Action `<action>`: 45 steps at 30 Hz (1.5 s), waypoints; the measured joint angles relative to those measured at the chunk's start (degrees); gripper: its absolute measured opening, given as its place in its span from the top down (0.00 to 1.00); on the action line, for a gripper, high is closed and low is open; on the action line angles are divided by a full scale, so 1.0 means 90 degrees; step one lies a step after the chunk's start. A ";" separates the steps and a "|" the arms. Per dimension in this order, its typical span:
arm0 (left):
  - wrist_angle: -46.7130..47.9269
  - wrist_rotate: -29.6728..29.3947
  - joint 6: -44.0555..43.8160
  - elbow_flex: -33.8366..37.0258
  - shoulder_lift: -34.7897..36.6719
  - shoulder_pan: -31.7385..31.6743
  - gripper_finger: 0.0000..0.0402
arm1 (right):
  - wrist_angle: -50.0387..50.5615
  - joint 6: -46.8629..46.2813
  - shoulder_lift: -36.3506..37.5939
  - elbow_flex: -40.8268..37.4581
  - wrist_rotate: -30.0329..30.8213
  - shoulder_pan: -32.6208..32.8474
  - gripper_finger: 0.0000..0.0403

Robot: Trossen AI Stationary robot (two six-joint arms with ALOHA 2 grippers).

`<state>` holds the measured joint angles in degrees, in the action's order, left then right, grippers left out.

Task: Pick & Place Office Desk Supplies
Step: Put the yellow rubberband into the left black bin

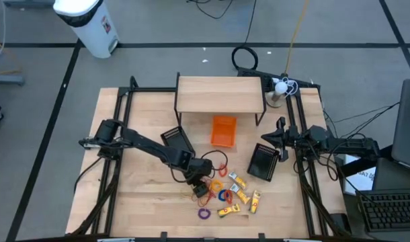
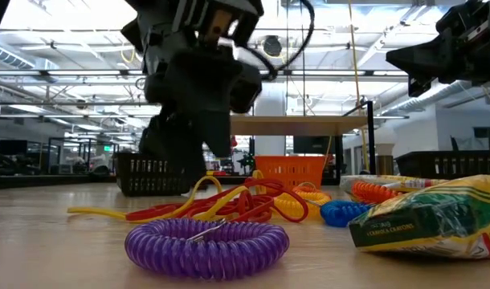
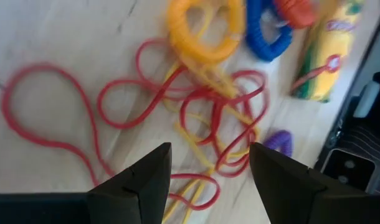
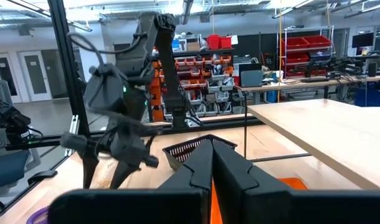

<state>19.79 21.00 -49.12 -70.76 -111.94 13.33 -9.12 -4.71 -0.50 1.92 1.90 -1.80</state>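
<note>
A tangle of red and yellow rubber bands (image 3: 209, 118) lies on the wooden table, and my left gripper (image 3: 209, 171) stands open just above it, one finger on either side of the loops. In the high view this gripper (image 1: 203, 188) slants down near the table's middle front. Around it lie a yellow coil ring (image 3: 205, 28), a blue ring (image 3: 268, 34), a purple ring (image 1: 203, 214) and yellow crayon packs (image 1: 239, 181). My right gripper (image 4: 212, 165) waits shut at the table's right side (image 1: 280, 136), holding nothing.
An orange basket (image 1: 223, 130) stands just in front of a small wooden shelf (image 1: 220, 94) at the back. Two black mesh baskets (image 1: 177, 139) (image 1: 264, 161) flank it. In the low view the purple ring (image 2: 206, 245) and a crayon pack (image 2: 438, 217) lie nearest the front edge.
</note>
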 joint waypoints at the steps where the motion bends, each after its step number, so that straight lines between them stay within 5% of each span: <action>1: -0.0001 0.0010 -0.0015 0.0002 -0.0061 0.0001 0.46 | -0.0013 0.0000 0.0001 -0.0001 -0.0001 0.0002 1.00; 12: 0.0002 0.0021 0.0136 -0.0053 -0.0075 -0.0091 0.49 | -0.0136 0.0000 -0.0096 0.0001 -0.0016 0.0000 1.00; 25: -0.0280 0.0263 0.0675 -0.0053 -0.0165 -0.0129 0.95 | -0.0134 0.0000 -0.0103 0.0000 -0.0023 0.0000 1.00; 30: -0.0118 0.0383 0.1120 -0.0416 -0.0118 -0.0100 0.99 | -0.0127 0.0000 -0.0103 0.0000 -0.0032 0.0000 1.00; 37: 0.1400 -0.0950 0.2069 -0.1364 0.0904 0.0249 0.99 | -0.0090 -0.0066 -0.0108 0.0001 -0.0053 0.0000 1.00; 45: 0.2968 -0.3425 0.1612 -0.1375 0.2676 0.1105 1.00 | -0.0089 -0.0041 -0.0177 -0.0001 -0.0055 0.0001 1.00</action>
<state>46.51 -9.83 -34.61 -83.13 -87.86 23.27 -9.92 -5.07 -2.09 1.91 1.41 -1.80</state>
